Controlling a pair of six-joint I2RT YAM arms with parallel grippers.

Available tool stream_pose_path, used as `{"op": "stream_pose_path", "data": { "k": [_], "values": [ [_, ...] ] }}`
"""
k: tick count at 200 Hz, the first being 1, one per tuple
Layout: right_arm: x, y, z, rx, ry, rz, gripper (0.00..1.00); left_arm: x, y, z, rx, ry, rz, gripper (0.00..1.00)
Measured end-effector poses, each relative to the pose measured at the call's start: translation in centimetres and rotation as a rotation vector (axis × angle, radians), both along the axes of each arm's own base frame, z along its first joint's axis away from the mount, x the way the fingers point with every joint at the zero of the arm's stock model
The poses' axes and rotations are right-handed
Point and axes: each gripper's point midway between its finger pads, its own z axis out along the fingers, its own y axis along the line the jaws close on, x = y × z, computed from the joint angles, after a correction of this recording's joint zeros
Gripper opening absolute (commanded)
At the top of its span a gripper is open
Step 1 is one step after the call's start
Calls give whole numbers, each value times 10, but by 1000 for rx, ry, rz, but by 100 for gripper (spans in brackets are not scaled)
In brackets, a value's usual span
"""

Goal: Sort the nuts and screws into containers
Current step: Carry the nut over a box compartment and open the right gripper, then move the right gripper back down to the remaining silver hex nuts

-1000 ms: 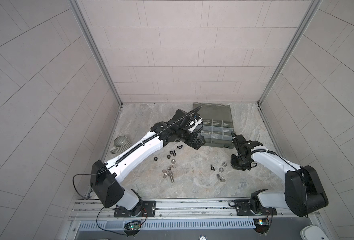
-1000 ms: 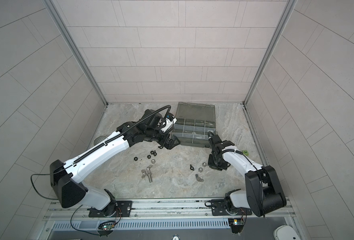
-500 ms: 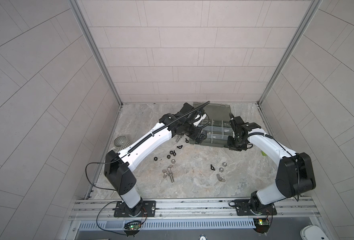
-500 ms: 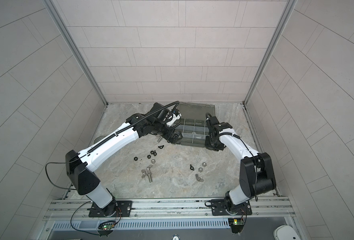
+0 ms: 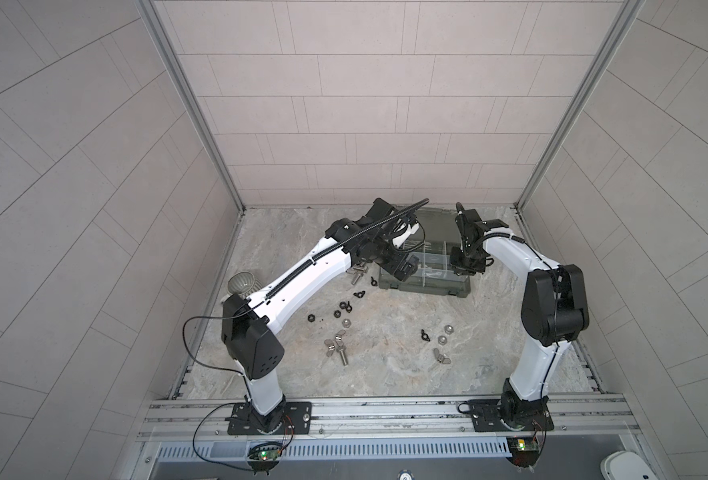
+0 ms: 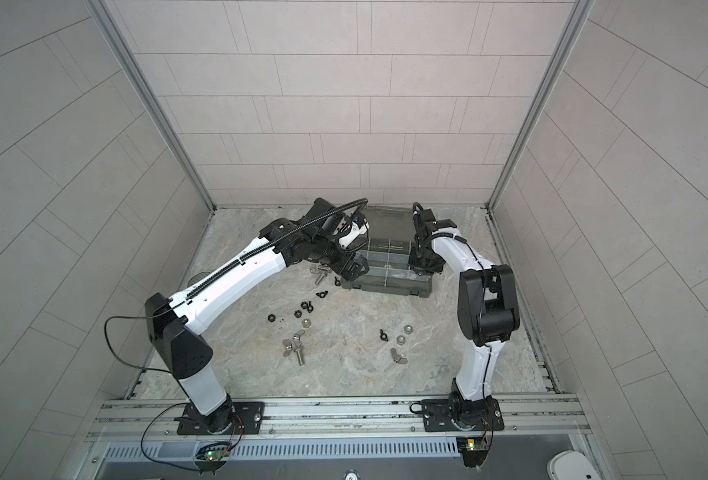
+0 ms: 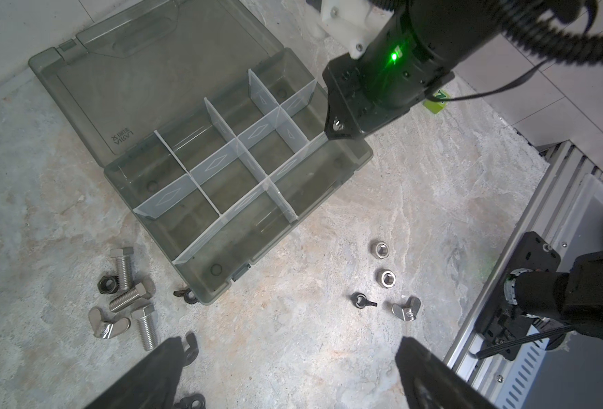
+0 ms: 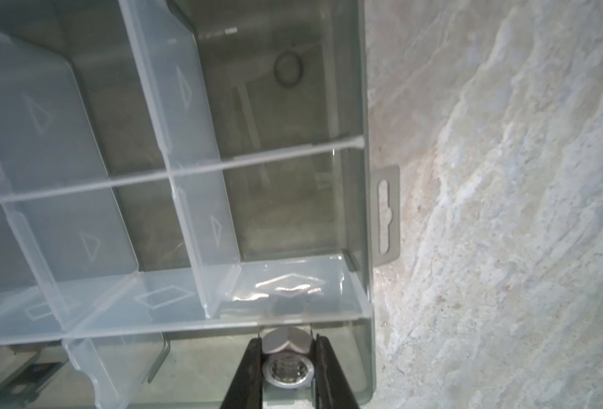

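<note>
We are looking at the containers (image 7: pixel 229 187), the small compartments of a smoky grey organizer box (image 5: pixel 423 289) that is sitting open toward the back of the counter (image 5: pixel 385 374), its lid (image 7: pixel 172 70) lying flat behind it. Clear dividers (image 8: pixel 200 166) are splitting it into rows. The one piece we are seeing inside its walls is a silver nut (image 8: pixel 287 368): the right claw (image 8: pixel 288 345) is pinching it between jaws closed almost together, in a corner compartment by the end wall that carries the hang tab (image 8: pixel 386 216). We cannot tell whether the nut is touching the compartment floor. In both top views this claw is sitting at the box's right end.

Outside the box, three of the screws (image 7: pixel 124 263) are lying in a cluster just beside its left front corner, with a black hex nut and a silver wing nut among them. The other nuts (image 7: pixel 386 278), black and silver, are lying scattered across the counter in front of the box.

The left claw (image 7: pixel 289 340) is hanging over the counter near the box's left front corner, its jaws spread wide and gripping nothing. A ribbed mug (image 5: pixel 242 282) is standing at the counter's left edge.
</note>
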Motion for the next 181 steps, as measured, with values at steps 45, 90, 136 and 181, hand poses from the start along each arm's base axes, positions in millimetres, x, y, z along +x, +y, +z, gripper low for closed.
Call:
{"op": "stream_pose_path", "data": {
  "k": [45,90,136,181],
  "values": [
    [25,-10,-2,2,-20,-28,18,11,6,10,-16,-15,18,100],
    [34,-14,-17,2,6,-39,31,18,15,9,-17,-9,43,100],
    [39,-14,-12,-2,-12,-21,42,22,20,5,-10,0,56,100],
    [20,-11,23,15,-71,-10,42,19,19,1,-17,15,48,100]
  ]
}}
